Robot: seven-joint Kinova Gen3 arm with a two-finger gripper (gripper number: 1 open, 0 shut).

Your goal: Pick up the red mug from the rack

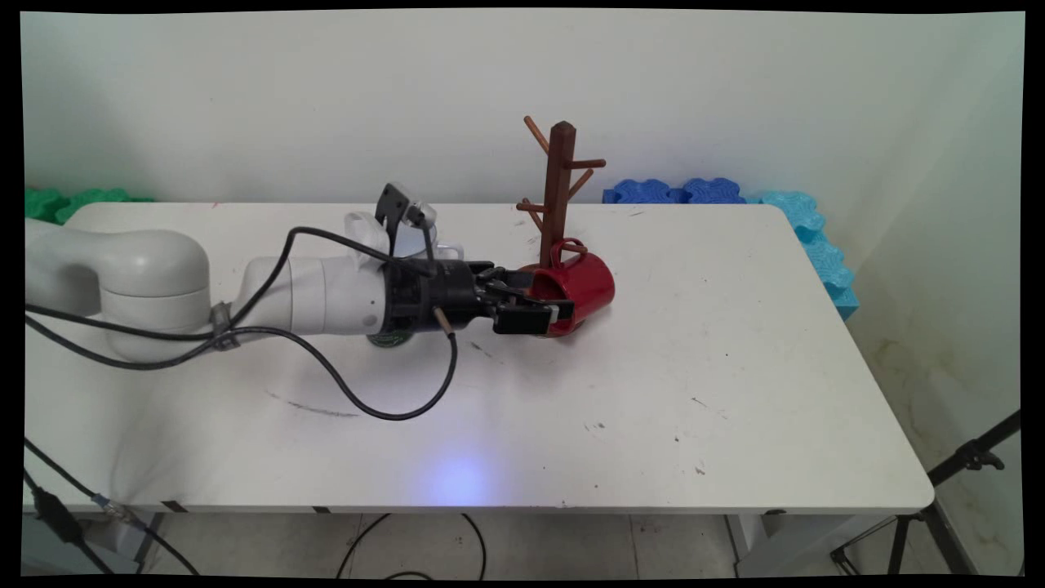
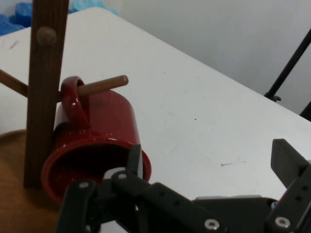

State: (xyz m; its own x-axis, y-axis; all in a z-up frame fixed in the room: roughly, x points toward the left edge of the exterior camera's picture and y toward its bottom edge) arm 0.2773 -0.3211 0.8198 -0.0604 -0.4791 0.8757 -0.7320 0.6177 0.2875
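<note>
Your main view sits above the near side of the counter [image 1: 735, 343] and looks down across it at the far wall [image 1: 326, 98], wide enough to take in the whole counter top, the floor under its near edge and a tripod [image 1: 963, 474] at the near right. Your hand view rides on the arm's hand and looks along the gripper [image 2: 204, 189], low and close over the counter [image 2: 204, 116], facing its right end. Both views share the red mug [image 1: 575, 286] [image 2: 99, 141] on its side, the wooden mug tree [image 1: 559, 192] [image 2: 43, 87] beside it and the counter just beyond them.
</note>
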